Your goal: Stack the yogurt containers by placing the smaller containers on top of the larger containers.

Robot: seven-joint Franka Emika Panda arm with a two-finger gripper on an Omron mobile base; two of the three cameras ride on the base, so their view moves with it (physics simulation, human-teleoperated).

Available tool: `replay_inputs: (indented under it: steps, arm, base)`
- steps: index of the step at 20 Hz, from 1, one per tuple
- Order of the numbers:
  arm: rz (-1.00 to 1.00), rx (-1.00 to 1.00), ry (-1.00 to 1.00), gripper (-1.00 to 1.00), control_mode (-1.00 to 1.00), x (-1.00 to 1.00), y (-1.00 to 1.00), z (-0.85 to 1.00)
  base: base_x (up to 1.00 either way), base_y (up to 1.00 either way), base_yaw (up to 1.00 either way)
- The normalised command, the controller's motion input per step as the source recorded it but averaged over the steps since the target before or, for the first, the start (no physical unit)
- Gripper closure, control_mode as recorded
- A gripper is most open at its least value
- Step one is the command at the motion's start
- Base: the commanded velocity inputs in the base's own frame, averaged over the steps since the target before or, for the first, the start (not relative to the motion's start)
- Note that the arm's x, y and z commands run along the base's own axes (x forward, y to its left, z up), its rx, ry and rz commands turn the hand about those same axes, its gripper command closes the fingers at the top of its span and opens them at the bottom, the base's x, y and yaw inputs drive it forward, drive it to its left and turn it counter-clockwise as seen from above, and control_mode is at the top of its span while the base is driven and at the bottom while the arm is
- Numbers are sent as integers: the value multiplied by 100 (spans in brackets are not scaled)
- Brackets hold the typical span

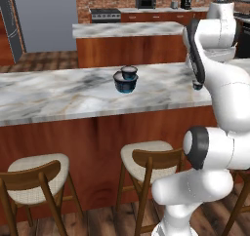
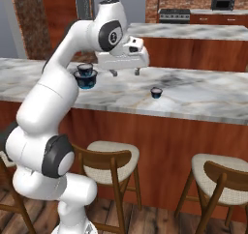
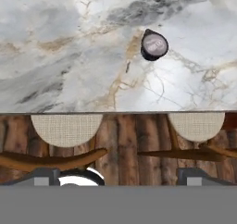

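A: Left base view. I log the widest tub [image 1: 125, 82] and the middle-sized tub [image 1: 129, 72] mid-surface [image 1: 58, 93], touching or overlapping; the middle one sits on top of the widest. The tiniest tub [image 1: 197, 85] peeks out at the arm's [image 1: 215, 84] edge, well apart to the right.

B: Right base view?

A: The pincer [image 2: 125, 72] hangs above the surface [image 2: 203, 95], fingers spread wide, nothing between them. The widest tub [image 2: 87, 79] and middle-sized tub [image 2: 85, 69] sit just left of it; the tiniest tub [image 2: 156, 92] stands alone to its right.

B: Hand view?

A: I look straight down: the tiniest tub [image 3: 154, 46] upright on marble, near the surface's edge. Two stools [image 3: 67, 128] sit below that edge.
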Motion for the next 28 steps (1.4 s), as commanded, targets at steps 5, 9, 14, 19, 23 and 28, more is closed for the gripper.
replay_inputs:
  steps: [5, 9, 14, 19, 23, 28]
  arm:
    - [-14, 19, 0, -100, -100, -2, -26, -18]
    - [-17, 18, -2, -100, -100, -15, -18, -19]
    - [-18, 16, -4, -100, -100, -13, -13, -12]
    - [-18, 11, -7, -100, -100, -2, -1, -9]
    - [-17, 8, -7, -100, -100, 0, 0, -18]
    - [-16, 7, -1, -100, -100, 0, 0, -29]
  base:
    - [0, 0, 0]
    - [0, 0, 0]
    - [0, 0, 0]
    - [0, 0, 0]
    - [0, 0, 0]
    - [0, 0, 0]
